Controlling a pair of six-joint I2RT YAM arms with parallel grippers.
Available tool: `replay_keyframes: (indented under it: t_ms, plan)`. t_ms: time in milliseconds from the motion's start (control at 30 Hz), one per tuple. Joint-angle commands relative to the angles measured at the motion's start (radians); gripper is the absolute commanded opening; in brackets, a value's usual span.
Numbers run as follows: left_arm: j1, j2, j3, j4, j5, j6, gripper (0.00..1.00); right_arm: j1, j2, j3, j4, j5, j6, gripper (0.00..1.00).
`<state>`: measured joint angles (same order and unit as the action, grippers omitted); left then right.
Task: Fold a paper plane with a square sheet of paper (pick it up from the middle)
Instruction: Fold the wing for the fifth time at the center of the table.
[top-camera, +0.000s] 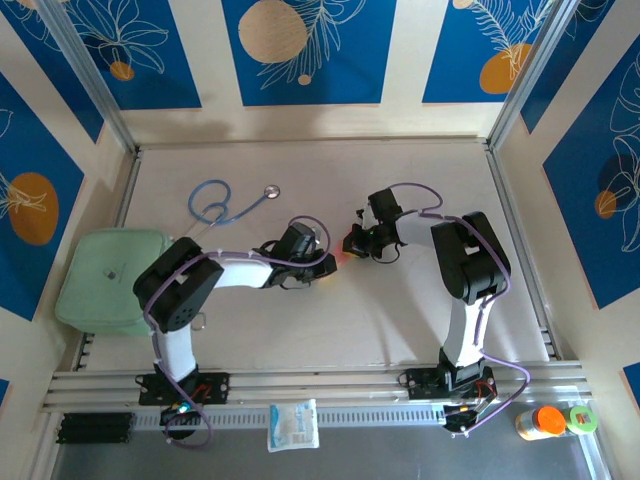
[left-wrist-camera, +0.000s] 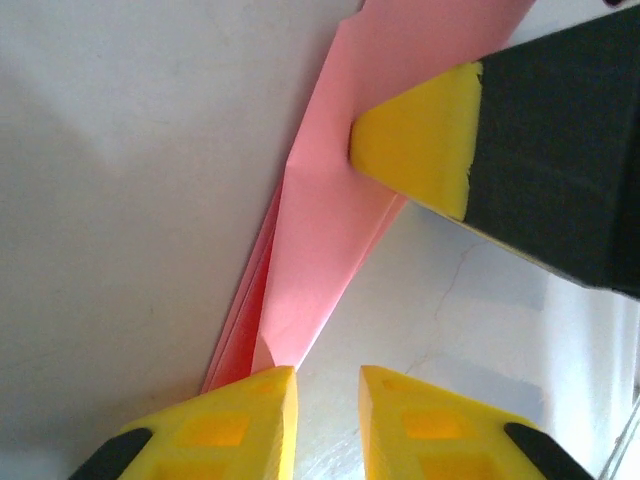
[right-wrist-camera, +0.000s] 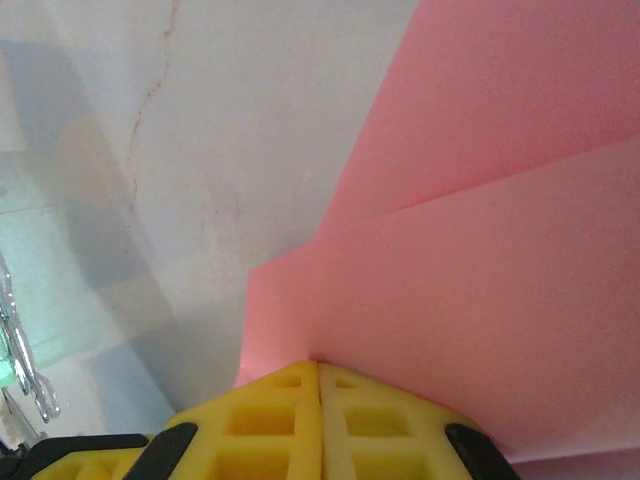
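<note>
Mid-table, between grippers: paper sheet, salmon-pink, creased into long narrow layers, raised off table. Right end pinched tight in right gripper. Left gripper parted, holding nothing, left tip of paper just beside one finger. Probably featherweight, limp, slick, easily crumpled or torn. Best taken lightly on layered crease, not single-ply edge.

One stethoscope, one box (green), one packet, one pink paper.
</note>
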<state>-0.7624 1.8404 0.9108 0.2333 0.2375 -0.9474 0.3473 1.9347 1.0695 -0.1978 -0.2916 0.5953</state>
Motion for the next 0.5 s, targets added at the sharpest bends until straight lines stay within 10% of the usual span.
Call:
replay_keyframes:
  t_ms: [0,467]
  plan:
    - [-0.008,-0.068,-0.010,-0.126,-0.066,0.161,0.27,0.004,0.100,-0.046,-0.137,0.190,0.006,0.08]
    - [-0.009,0.010,0.127,-0.329,-0.030,0.457,0.37,0.004,0.101,-0.034,-0.149,0.187,0.006,0.10]
